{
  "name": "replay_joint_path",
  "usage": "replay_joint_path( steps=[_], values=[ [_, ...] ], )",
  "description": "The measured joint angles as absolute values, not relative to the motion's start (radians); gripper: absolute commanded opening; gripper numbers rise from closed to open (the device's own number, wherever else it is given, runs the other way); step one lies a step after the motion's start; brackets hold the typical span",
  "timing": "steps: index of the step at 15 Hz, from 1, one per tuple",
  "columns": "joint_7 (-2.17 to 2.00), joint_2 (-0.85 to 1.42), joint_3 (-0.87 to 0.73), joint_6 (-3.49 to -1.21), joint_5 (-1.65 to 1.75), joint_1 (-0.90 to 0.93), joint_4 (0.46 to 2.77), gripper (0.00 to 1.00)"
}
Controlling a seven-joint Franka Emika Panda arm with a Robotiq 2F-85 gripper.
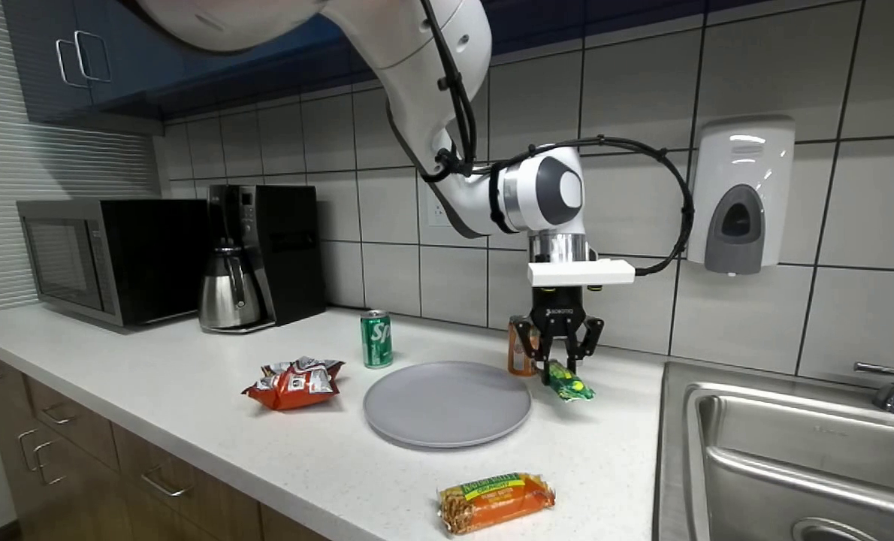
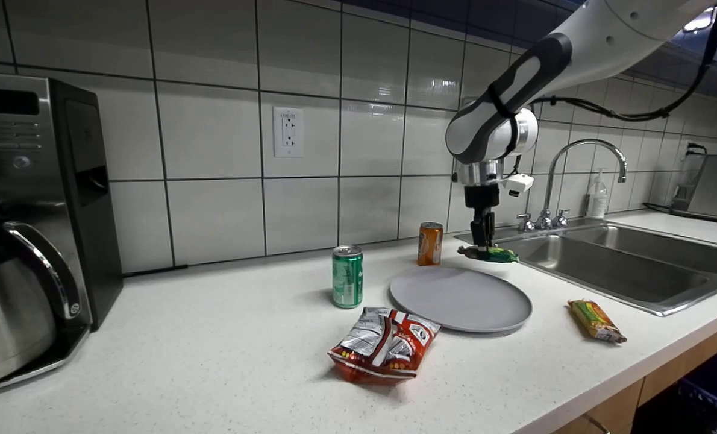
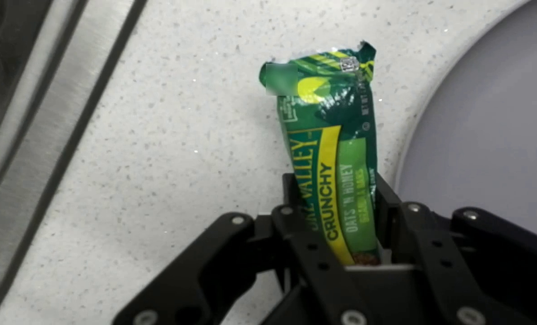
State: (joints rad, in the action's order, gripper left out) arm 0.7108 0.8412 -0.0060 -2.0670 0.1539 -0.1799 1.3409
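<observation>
one green granola bar (image 3: pixel 334 158) is firmly gripped by the gripper (image 1: pixel 560 367), its two fingers (image 3: pixel 388 207) drawn in against the long edges of the wrapper, one toward the steel sink (image 1: pixel 674 451) and one toward the grey plate (image 1: pixel 447 406). the hold runs across the narrow way, likely because that width fits between the fingers more easily than the length. in an exterior view an end sticks out on each side of the grip, so it seems held about its middle, which would explain why it lies nearly level there. it appears to hang just above the counter (image 1: pixel 605 458), below the gripper's body.

the plate is just beside the gripper, on the side away from the sink, flat and face up so it sits steadily. behind the gripper, toward the tiled wall (image 2: pixel 214 138), an orange can (image 2: pixel 429 244) stands upright on its base. farther off, past the plate from the gripper, a green can (image 2: pixel 347 276) stands upright too, and a red snack bag (image 2: pixel 385 346) rests there, its puffed, crumpled shape probably keeping it from lying flat. in front of the gripper, toward the counter's front edge, an orange-wrapped bar (image 1: pixel 496 502) lies on a long side, a natural rest for its shape.
</observation>
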Motion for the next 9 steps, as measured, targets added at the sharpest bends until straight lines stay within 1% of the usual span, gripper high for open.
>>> replay_joint_path(
  steps=[9],
  values=[
    [0.653, 0.726, 0.006, -2.099, 0.155, -0.101, 1.537, 0.14]
  ],
)
